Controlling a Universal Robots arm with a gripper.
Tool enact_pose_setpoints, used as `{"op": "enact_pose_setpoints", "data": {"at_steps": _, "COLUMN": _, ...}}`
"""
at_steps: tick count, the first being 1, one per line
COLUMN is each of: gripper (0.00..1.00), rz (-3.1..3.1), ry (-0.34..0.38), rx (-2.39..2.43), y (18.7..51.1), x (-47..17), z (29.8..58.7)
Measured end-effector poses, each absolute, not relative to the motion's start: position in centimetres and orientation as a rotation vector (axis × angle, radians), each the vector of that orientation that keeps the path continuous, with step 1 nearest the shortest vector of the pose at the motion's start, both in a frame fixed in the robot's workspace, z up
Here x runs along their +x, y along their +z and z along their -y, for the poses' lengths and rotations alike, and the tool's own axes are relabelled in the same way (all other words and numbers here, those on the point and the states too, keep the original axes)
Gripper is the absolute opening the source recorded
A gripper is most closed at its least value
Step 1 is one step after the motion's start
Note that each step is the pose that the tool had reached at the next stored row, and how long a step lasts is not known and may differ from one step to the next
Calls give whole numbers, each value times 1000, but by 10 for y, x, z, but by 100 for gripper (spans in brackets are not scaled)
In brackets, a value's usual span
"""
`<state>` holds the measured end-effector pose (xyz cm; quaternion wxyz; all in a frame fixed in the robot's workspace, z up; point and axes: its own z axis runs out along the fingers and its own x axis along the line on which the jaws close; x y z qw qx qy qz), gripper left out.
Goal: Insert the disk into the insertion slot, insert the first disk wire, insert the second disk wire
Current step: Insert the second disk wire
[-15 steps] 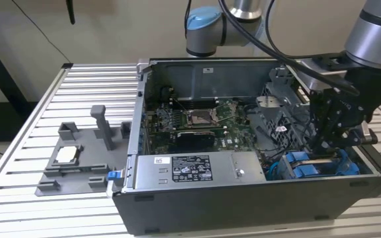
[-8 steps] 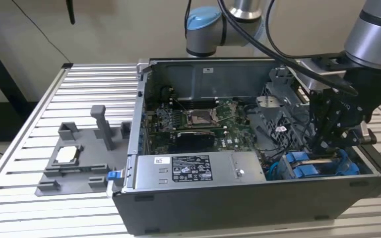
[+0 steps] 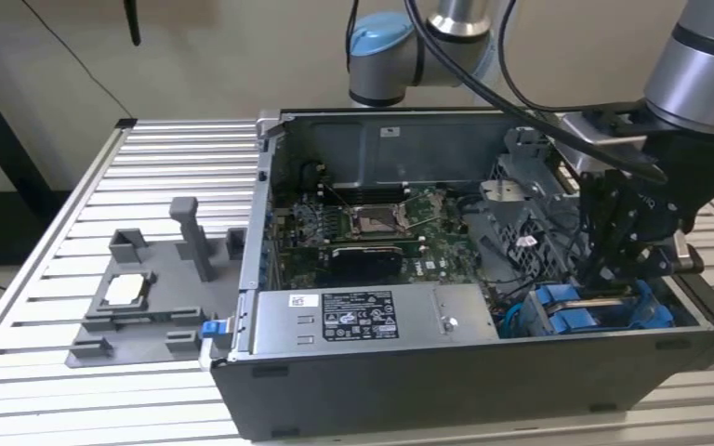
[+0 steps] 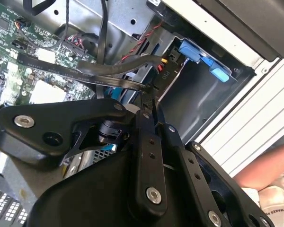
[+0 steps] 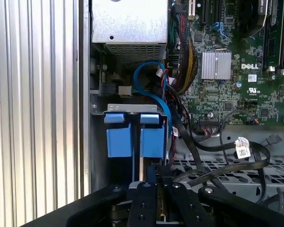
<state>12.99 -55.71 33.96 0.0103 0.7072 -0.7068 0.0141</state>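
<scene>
The open computer case [image 3: 482,390] lies on its side on the slatted bench [image 3: 34,372], so its drive bay faces up for the arm to reach from above. The gripper [image 3: 615,295] hangs low in the case's front corner on the exterior view's right, directly over the blue carriers [image 5: 135,135]. The disk [image 3: 593,311] appears seated in the slot there, blue end tabs up. Black flat cables [image 5: 236,165] lie just beside the fingertips; whether the gripper clamps one, I cannot tell.
</scene>
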Motion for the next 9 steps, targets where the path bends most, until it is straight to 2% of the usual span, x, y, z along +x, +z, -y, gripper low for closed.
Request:
{"op": "enact_pose_setpoints", "data": {"at_steps": 5, "gripper": 15, "rz": 2213, "ry": 43, "rx": 2201, "y": 338, "x": 130, "z": 558}}
{"op": "enact_pose_setpoints", "data": {"at_steps": 7, "gripper": 17, "rz": 2221, "ry": 36, "rx": 2200, "y": 338, "x": 130, "z": 559}}
{"op": "enact_pose_setpoints", "data": {"at_steps": 8, "gripper": 24, "rz": 2226, "ry": 30, "rx": 2200, "y": 339, "x": 130, "z": 559}}
{"op": "enact_pose_setpoints", "data": {"at_steps": 9, "gripper": 24, "rz": 2231, "ry": 23, "rx": 2200, "y": 340, "x": 130, "z": 559}}
